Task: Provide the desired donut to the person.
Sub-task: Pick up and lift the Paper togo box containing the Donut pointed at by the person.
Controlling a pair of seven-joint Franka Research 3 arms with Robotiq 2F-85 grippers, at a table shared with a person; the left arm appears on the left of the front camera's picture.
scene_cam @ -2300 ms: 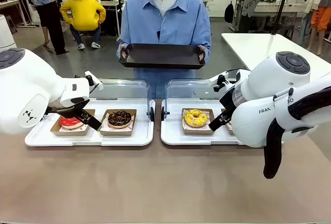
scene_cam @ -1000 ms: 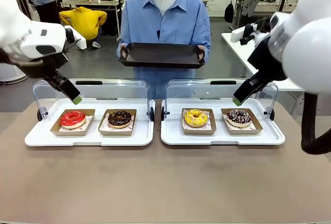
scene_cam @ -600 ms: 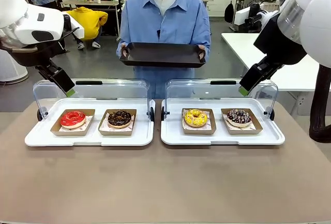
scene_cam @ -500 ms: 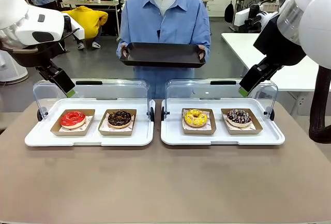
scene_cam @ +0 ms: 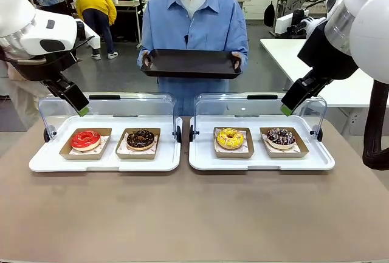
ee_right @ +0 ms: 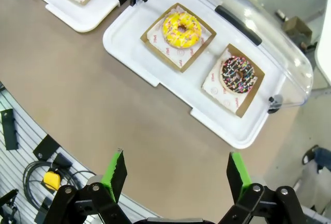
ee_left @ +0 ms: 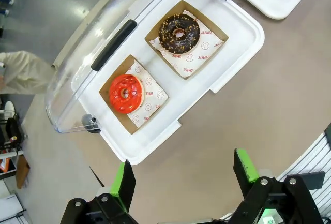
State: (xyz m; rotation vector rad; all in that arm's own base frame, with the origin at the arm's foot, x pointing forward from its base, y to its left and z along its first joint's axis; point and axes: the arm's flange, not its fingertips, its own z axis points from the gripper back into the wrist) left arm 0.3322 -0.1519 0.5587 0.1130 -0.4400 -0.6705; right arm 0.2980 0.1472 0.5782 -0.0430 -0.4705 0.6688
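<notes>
Four donuts sit in brown paper trays. The red-glazed one [scene_cam: 85, 139] and a chocolate one with nuts [scene_cam: 140, 138] lie on the left white tray [scene_cam: 103, 163]. The yellow one [scene_cam: 230, 137] and a chocolate one with coloured sprinkles [scene_cam: 281, 136] lie on the right white tray [scene_cam: 261, 163]. The person [scene_cam: 193, 20] in a light blue shirt stands at the far side holding a black tray [scene_cam: 190, 64]. My left gripper [scene_cam: 80, 109] hangs open above the left tray's lid. My right gripper [scene_cam: 287, 109] hangs open above the right tray's lid. Both hold nothing [ee_left: 183, 177] [ee_right: 175, 171].
Each white tray has a clear hinged lid standing open at its back, left [scene_cam: 124, 104] and right [scene_cam: 243, 104]. The brown tabletop [scene_cam: 194, 214] in front of the trays is bare. A white table [scene_cam: 316, 56] stands at the back right.
Both arms have risen from the trays to high positions and have held nearly still over the last half second. A figure in a yellow hoodie behind has stood up.
</notes>
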